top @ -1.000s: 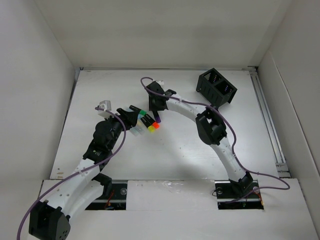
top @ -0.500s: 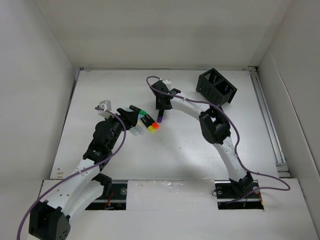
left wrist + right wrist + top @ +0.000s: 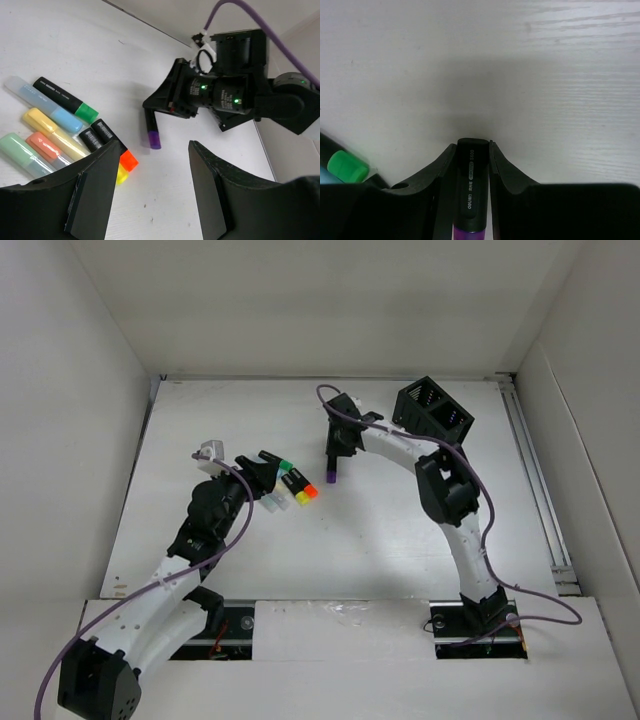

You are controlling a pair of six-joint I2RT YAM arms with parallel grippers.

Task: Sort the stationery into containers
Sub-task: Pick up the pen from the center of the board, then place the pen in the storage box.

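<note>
My right gripper [image 3: 334, 455] is shut on a black highlighter with a purple end [image 3: 331, 475], which hangs purple end down above the table. The right wrist view shows its black body [image 3: 472, 190] clamped between the fingers [image 3: 507, 175]. The left wrist view also shows it [image 3: 152, 131]. My left gripper [image 3: 262, 476] is open and empty, low beside the pile of highlighters [image 3: 290, 483]. That pile includes a green-ended one [image 3: 65, 97], a pale blue one [image 3: 42, 102], a yellow one [image 3: 52, 131] and an orange-ended one [image 3: 116, 150]. The black mesh organizer [image 3: 447, 432] stands at the back right.
White walls close in the table on the left, back and right. A metal rail [image 3: 535, 480] runs along the right edge. The right arm's purple cable [image 3: 470, 530] loops over its forearm. A green marker end [image 3: 345, 166] shows at the left of the right wrist view.
My right gripper has moved right and toward the back with the purple highlighter, away from the pile and nearer the organizer. The left arm has barely moved.
</note>
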